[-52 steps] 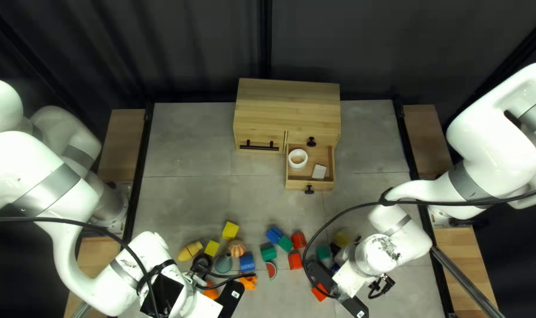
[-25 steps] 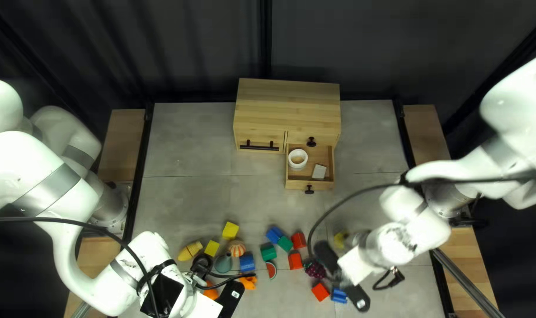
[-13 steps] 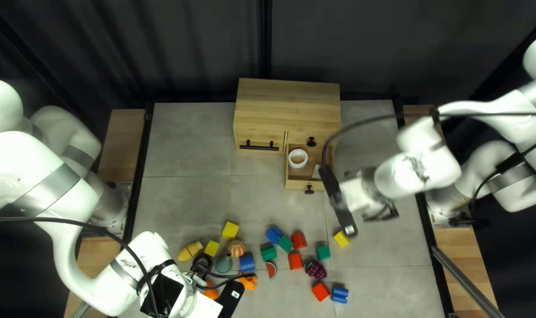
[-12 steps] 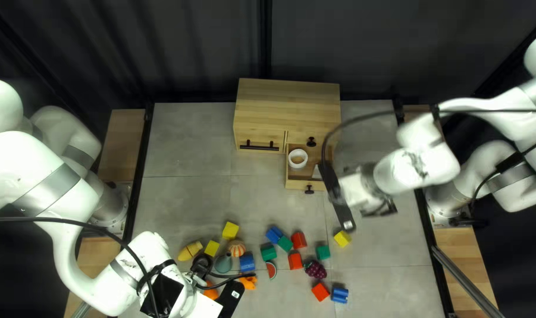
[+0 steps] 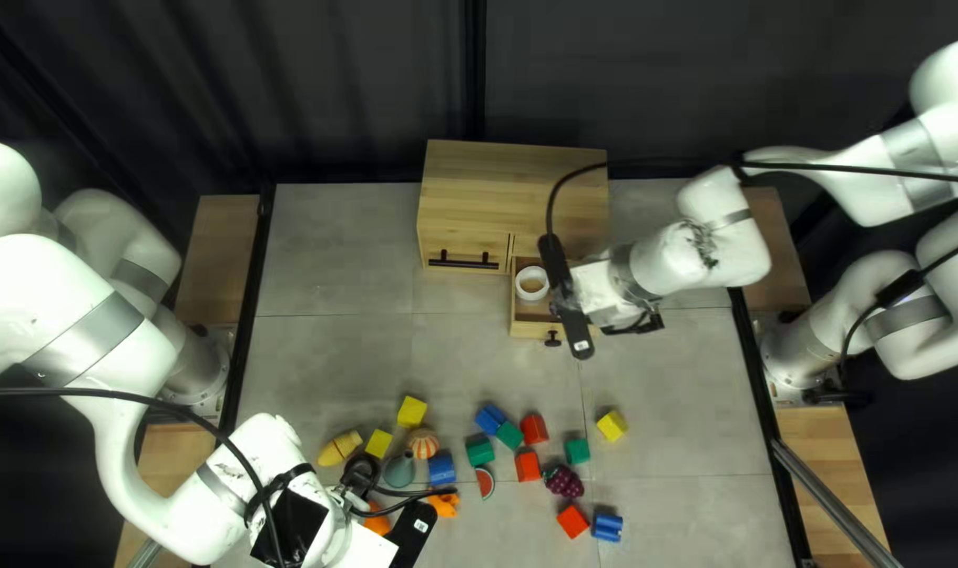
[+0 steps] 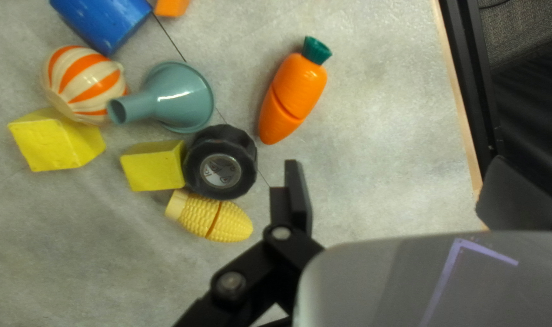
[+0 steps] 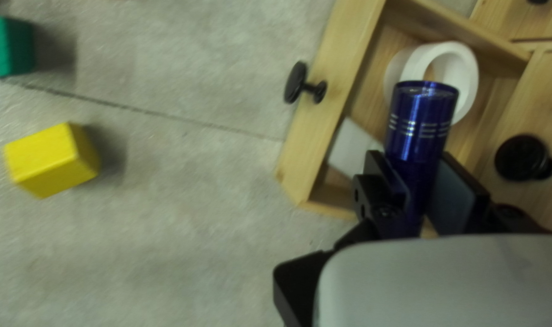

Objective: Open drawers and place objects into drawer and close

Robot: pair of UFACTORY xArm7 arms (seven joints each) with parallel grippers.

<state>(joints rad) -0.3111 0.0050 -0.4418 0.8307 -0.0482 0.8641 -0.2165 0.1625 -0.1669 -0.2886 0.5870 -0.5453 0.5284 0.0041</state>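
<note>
R gripper (image 5: 565, 300) has moved up since approx. 2 s ago, from over the toys well in front of the cab (image 5: 516, 174) to over the cab's open drawer (image 5: 525, 329); grapes (image 5: 563, 482) it had hidden now show.

L to R, all rel. to cab: L gripper (image 5: 411, 536) well out in front, toward its L side, fingers spread wide. Under & around it, also front-L of cab: corn (image 6: 212, 218), small yellow blk (image 6: 153, 166) touching blk. wheel (image 6: 220, 162), carrot (image 6: 294, 91), funnel (image 6: 182, 97), 2nd yellow blk (image 6: 55, 142) by striped ball (image 6: 85, 82), blue blk (image 6: 106, 21). L arm covers some of these from above.

Straight out from cab: melon slice (image 5: 485, 482), blue blk pair's (image 5: 490, 419) green neighbor (image 5: 508, 434), another green blk (image 5: 480, 451), 2 red blks (image 5: 534, 428), the grapes. Front-R of cab: 3rd red blk (image 5: 573, 522), last green blk (image 5: 577, 450), ribbed blue blk (image 5: 607, 527), lone yellow blk (image 5: 612, 426).

Cab's L drawer w/ bar handle (image 5: 463, 260) is shut. Open one, cab's R side, has white ring (image 5: 533, 283) & white blk (image 7: 353, 148) inside, so floor's partly taken. Task item = blue metallic cyl. (image 7: 418, 127), above that drawer, pinched btwn both R gripper (image 7: 418, 181) fingers. Blk. cable (image 5: 647, 162) crosses above cab's R part.
</note>
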